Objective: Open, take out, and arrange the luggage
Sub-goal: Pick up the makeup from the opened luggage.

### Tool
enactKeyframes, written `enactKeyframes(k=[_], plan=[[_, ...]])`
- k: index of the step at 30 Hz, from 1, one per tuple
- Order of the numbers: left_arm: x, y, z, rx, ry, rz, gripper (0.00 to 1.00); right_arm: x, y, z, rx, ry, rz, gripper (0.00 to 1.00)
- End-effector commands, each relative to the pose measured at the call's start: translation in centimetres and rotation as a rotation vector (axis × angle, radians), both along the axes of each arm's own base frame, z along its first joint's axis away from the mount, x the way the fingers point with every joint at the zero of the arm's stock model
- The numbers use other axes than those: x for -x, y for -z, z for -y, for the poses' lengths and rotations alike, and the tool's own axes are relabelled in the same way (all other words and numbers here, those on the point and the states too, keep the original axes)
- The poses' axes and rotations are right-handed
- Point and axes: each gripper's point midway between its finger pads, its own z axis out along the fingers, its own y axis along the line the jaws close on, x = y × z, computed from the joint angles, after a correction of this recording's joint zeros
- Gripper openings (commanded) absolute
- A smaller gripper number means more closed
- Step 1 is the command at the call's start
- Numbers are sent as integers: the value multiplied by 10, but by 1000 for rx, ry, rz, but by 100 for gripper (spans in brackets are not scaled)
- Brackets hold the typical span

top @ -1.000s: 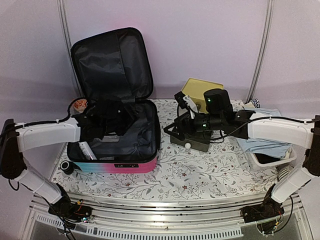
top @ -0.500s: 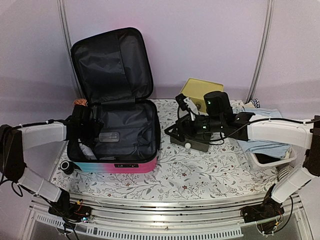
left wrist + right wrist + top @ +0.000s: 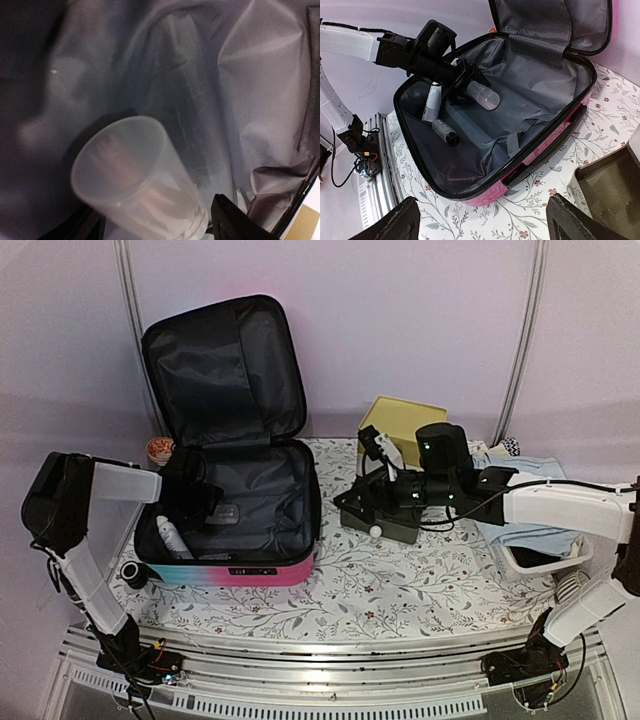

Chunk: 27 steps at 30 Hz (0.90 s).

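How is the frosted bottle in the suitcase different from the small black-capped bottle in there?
The frosted bottle is pale and see-through; the other bottle is clear with a black cap. The frosted bottle is between the open jaws of the left gripper; the black-capped bottle lies loose and untouched. Both are small, round and inside the open luggage.

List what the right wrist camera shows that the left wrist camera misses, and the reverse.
Only right wrist: the whole open luggage, a white tube and a small black-capped bottle lying inside, the floral tablecloth. Only left wrist: a pinkish tinge inside the translucent bottle. Both: that bottle between the left gripper's jaws, and the black lining.
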Motion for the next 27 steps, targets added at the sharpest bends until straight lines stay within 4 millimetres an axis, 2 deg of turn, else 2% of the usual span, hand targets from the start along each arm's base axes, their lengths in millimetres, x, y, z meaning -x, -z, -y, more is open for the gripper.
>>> enactKeyframes(k=[1,7,10,15,20,24,27], plan=[[-17,-2,3,32,-11,29,73,-1,-8,6,-19,16,22,89],[-29,5,3,39,-14,12,68,-1,-5,6,-13,21,23,90],[-34,6,3,32,-8,16,57,-1,-6,7,-13,22,25,90],[-38,-1,7,34,37,58,46,-1,-7,7,-15,20,23,90],[-32,-31,15,27,111,145,39,2,-8,5,-23,5,14,90],[-17,-76,32,38,169,248,38,4,-8,-2,-34,-26,-7,90],[-5,-108,54,52,222,323,38,2,-9,-12,-50,-45,-26,89]])
